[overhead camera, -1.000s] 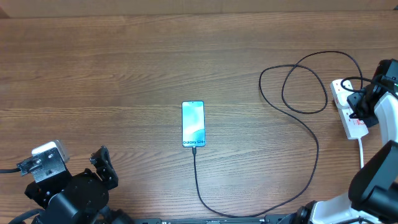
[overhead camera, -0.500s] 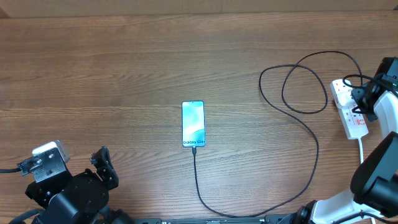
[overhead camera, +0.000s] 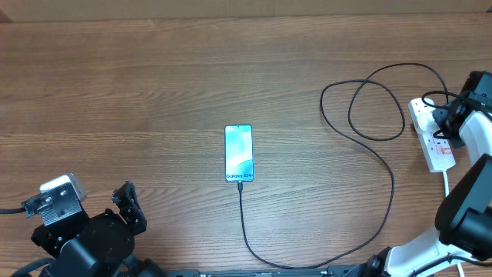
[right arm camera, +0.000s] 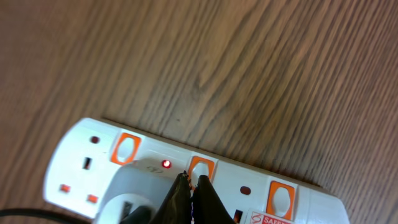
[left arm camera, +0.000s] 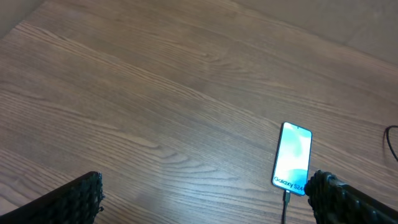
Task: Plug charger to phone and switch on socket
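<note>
A wooden table point(overhead camera: 138, 92) with brown, streaky grain running left to right fills the overhead view. Along its far edge lies a paler beige strip point(overhead camera: 231, 6); what it is cannot be told. Soft, even light leaves a faint sheen on the wood.

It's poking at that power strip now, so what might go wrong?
The shut right end effector is a narrow tip at an orange switch; it might slip off or shove the socket sideways. The charger loops loosely beside it, so the arm might snag it and tug the phone.
</note>
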Controlling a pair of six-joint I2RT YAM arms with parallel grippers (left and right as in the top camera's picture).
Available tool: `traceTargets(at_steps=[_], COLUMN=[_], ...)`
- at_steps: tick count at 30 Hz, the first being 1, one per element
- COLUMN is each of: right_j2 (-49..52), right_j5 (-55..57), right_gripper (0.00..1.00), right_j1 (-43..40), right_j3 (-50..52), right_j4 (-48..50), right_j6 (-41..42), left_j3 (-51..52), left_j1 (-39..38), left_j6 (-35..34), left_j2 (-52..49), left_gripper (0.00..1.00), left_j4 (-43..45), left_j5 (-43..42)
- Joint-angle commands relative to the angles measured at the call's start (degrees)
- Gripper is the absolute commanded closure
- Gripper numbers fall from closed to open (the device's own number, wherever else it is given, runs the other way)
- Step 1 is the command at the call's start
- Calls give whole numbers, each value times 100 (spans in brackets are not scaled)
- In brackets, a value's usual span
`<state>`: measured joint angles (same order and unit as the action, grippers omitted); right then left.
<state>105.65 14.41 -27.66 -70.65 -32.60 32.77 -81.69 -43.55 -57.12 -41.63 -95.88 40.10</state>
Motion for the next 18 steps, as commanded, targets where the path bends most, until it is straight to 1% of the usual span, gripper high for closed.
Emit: traceTargets(at_steps=[1,18], right_j2=[188,450], right_j5=[74,-13], right_gripper=[96,96], right_j1=[20,28], right_j3=[-98,-94], right_j4=[37,151], right_j6=[-22,-24], left_j3=[28,28], left_j1=[-57,-57], left_j6=[-160,-160], left_j2=[-4,-4], left_gripper=[0,0], left_j4=[-13,-15], left_j5=[33,33])
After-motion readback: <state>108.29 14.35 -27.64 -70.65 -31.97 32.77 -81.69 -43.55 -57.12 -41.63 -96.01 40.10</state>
